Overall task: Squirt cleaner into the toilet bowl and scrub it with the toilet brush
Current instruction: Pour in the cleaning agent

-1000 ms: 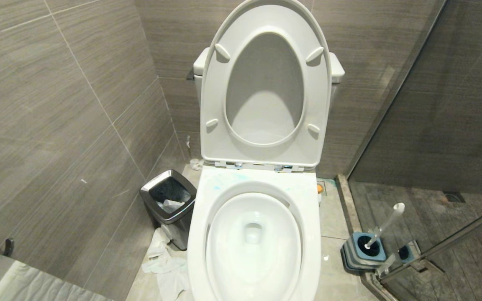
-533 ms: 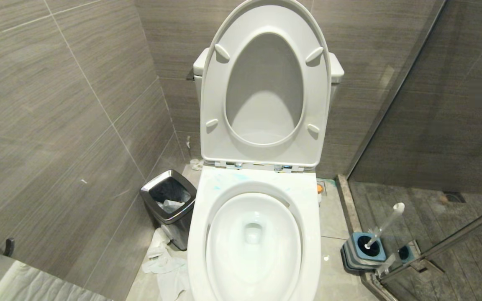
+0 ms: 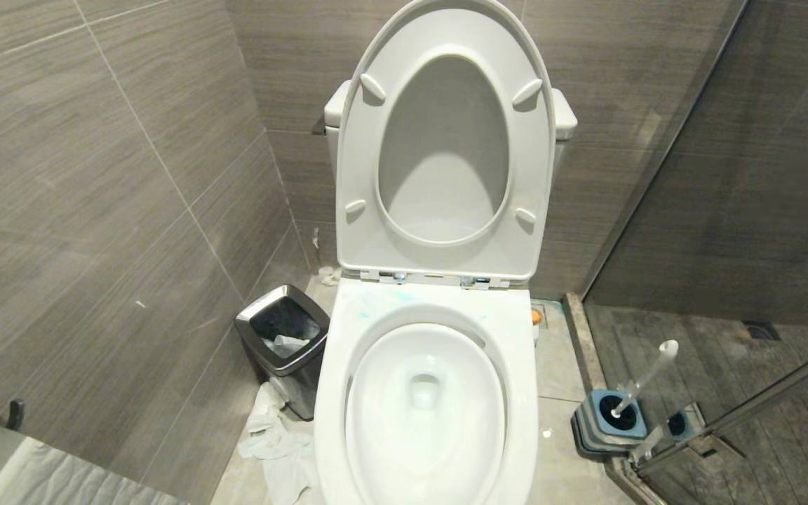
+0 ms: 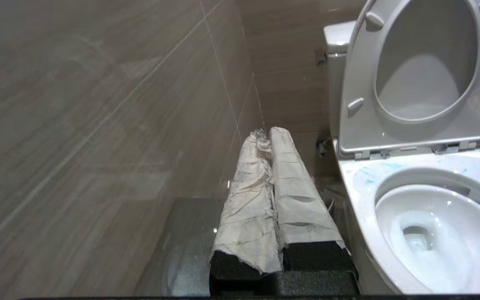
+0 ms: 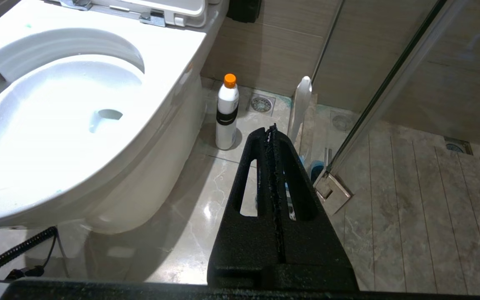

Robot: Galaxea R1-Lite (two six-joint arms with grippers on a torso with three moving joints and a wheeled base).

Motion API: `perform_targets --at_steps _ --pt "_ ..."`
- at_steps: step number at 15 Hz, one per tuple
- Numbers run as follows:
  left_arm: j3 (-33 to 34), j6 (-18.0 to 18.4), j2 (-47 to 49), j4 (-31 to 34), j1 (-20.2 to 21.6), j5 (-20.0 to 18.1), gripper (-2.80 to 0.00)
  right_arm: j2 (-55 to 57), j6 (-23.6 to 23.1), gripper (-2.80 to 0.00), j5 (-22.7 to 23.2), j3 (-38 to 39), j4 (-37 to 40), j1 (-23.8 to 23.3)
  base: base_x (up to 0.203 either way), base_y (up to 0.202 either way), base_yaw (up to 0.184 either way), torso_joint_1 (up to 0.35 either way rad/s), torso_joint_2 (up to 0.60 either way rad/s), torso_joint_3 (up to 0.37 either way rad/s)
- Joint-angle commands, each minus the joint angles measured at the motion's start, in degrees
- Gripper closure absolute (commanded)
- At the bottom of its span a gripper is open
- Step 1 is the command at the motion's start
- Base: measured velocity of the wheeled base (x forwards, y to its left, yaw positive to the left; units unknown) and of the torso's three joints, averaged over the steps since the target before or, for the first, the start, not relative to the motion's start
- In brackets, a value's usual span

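Left gripper [image 4: 270, 132]: fingers wrapped in white paper, pressed together, holding nothing; toilet bowl [image 4: 431, 233] lies beside it, toward the robot's right, seat and lid [image 4: 425, 75] raised upright beyond; faint blue smears on the rim just in front of the hinge; grey tiled wall [image 4: 98, 125] on its other side. Right gripper [image 5: 271, 130]: black fingers closed flat against each other, empty; cleaner bottle [image 5: 227, 112] stands upright on the floor just ahead of the fingertips, close against the bowl's outer side; toilet brush [image 5: 299, 106] handle rises just past the tips, near the glass door [image 5: 390, 75]; its holder is mostly hidden behind the fingers. Neither arm shows in the head view.
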Motion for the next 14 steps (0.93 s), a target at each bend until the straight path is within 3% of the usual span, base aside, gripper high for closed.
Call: perform_targets --at_steps 1,7,10,12,14 --pt "3.32 0.03 -1.74 0.1 -0.63 0.53 0.0 -0.04 -0.06 0.0 0.06 0.7 -0.02 0.0 0.0 0.0 0.0 0.0 0.0 0.0" --pt "18.54 -0.28 -13.38 -1.53 -1.98 3.51 0.0 -0.04 -0.06 0.0 0.06 0.7 -0.03 0.0 0.0 0.0 0.0 0.0 0.0 0.0" --pt "22.9 -1.91 -14.07 -4.78 -2.06 4.45 0.0 -0.04 -0.06 0.0 0.06 0.7 -0.02 -0.02 0.0 0.0 0.0 0.0 0.0 0.0" --pt "28.0 -2.18 -14.09 -9.35 -2.06 4.25 0.0 -0.04 -0.06 0.0 0.06 0.77 -0.02 0.0 0.0 0.0 0.0 0.0 0.0 0.0" --pt "33.72 -2.89 -14.09 -18.57 -2.23 4.02 0.0 -0.04 -0.06 0.0 0.06 0.7 -0.02 0.0 0.0 0.0 0.0 0.0 0.0 0.0"
